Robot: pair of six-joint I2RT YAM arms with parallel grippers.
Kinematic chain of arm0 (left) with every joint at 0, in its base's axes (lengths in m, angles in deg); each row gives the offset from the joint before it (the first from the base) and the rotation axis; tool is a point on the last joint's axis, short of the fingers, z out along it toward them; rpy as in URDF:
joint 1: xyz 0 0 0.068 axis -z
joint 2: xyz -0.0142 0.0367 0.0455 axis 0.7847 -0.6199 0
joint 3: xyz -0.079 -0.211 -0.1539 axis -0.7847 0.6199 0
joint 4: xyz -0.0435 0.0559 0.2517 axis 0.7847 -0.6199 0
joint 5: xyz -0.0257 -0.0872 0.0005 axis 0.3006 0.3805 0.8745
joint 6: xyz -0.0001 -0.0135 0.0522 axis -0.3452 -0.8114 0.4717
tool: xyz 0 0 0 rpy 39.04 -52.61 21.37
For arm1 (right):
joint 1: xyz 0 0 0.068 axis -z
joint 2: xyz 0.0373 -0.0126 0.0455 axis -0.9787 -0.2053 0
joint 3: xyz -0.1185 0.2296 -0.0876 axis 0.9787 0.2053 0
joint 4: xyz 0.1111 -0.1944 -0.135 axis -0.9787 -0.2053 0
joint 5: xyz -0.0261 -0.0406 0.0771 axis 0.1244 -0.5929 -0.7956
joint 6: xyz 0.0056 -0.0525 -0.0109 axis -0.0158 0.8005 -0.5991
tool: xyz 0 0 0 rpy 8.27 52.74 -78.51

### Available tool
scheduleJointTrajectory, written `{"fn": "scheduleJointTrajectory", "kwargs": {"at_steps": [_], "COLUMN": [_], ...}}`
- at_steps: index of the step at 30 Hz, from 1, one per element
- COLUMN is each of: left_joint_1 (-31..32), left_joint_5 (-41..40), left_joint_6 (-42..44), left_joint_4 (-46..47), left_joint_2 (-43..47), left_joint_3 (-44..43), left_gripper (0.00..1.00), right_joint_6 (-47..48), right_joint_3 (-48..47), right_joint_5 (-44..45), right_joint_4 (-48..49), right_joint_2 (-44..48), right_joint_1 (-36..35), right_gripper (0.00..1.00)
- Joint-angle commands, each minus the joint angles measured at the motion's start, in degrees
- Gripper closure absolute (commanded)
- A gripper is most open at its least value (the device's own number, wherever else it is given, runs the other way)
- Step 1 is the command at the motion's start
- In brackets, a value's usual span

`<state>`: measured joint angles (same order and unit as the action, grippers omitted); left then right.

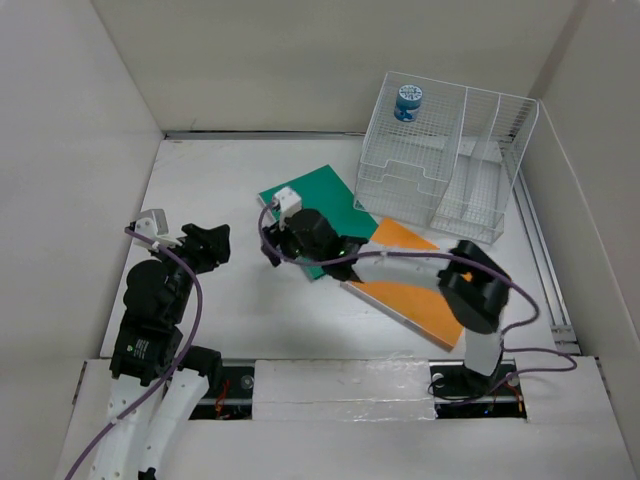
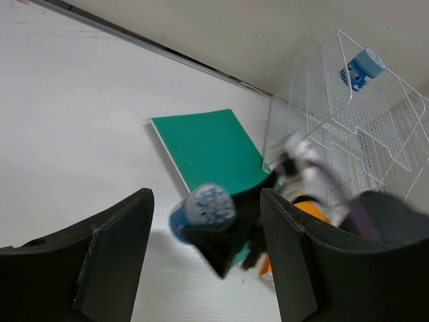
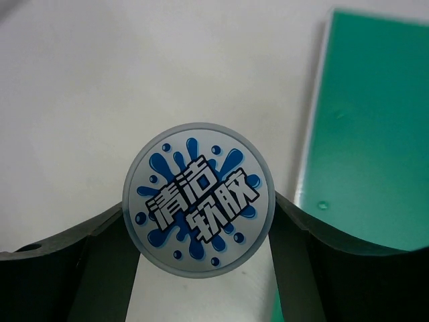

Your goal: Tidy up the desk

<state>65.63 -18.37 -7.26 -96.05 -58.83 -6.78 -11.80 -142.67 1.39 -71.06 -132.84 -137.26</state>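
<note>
1. Where the two arms are bolted at the near edge, the worktop (image 1: 210,190) starts: a large flat rectangle of matte white that fills the floor of the scene, closed in by plain beige wall panels (image 1: 300,60).
2. Nearest on the left, the left tool (image 1: 212,247) hangs over bare worktop. Its two blunt black fingers (image 2: 114,255) stand well apart and nothing is between them.
3. Further in, near the middle, the right tool (image 1: 273,247) has its dark fingers (image 3: 100,258) pressed against opposite sides of a small round jar (image 3: 199,199), so it is clamped on the jar. The lid is a smooth grey disc printed with blue splashes and white lettering. The jar's base is clear of the worktop.
4. Just beyond the jar lies a thin green notebook (image 1: 315,205), flat and rectangular, with a smooth cover and a white edge.
5. Right of it, partly under the right arm, lies a flat orange notebook (image 1: 415,300), turned at an angle.
6. Farthest, at the back right, stands a white wire-mesh organizer rack (image 1: 450,170) with stepped trays and upright slots.
7. High in its left section sits a second blue jar (image 1: 408,102).
</note>
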Motion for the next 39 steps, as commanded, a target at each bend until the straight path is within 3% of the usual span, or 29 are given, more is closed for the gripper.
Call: {"fn": "scheduleJointTrajectory", "kwargs": {"at_steps": [1, 7, 15, 20, 30, 32, 33, 36, 39], "left_joint_1": [0.30, 0.30, 0.30, 0.30, 0.30, 0.30, 0.30, 0.30, 0.30], "left_joint_5": [1.61, 3.98, 4.60, 6.25, 7.41, 7.59, 7.76, 7.68, 7.94], "left_joint_6": [0.23, 0.67, 1.02, 1.37, 1.63, 1.72, 1.72, 1.81, 1.90], "left_joint_4": [2.42, 3.39, 3.30, 3.30, 2.95, 2.60, 2.34, 1.81, 1.54], "left_joint_2": [0.07, -0.37, -2.05, -2.57, -4.68, -6.08, -6.44, -8.54, -9.78], "left_joint_3": [-1.03, -0.42, -0.51, -0.51, -0.33, -0.42, -0.42, -0.68, -0.86], "left_gripper": [0.40, 0.38, 0.37, 0.36, 0.35, 0.35, 0.35, 0.35, 0.36], "right_joint_6": [1.73, 4.72, 5.60, 6.04, 5.68, 5.51, 5.51, 5.68, 5.95], "right_joint_3": [-0.78, -6.91, -23.94, -28.90, -22.75, -22.66, -22.74, -23.27, -24.06], "right_joint_5": [3.67, 2.88, -0.28, 0.06, -0.29, -0.11, 0.15, 1.38, 1.47], "right_joint_4": [3.68, -10.02, -21.56, -25.70, -22.89, -22.89, -22.80, -22.97, -23.50], "right_joint_2": [17.47, 27.07, 17.96, 13.63, 11.34, 11.17, 11.25, 12.22, 13.97], "right_joint_1": [6.78, 23.32, 41.43, 45.40, 47.42, 47.42, 46.90, 46.37, 46.37], "right_gripper": [0.61, 0.61, 0.61, 0.62, 0.62, 0.50, 0.36, 0.10, 0.06]}}
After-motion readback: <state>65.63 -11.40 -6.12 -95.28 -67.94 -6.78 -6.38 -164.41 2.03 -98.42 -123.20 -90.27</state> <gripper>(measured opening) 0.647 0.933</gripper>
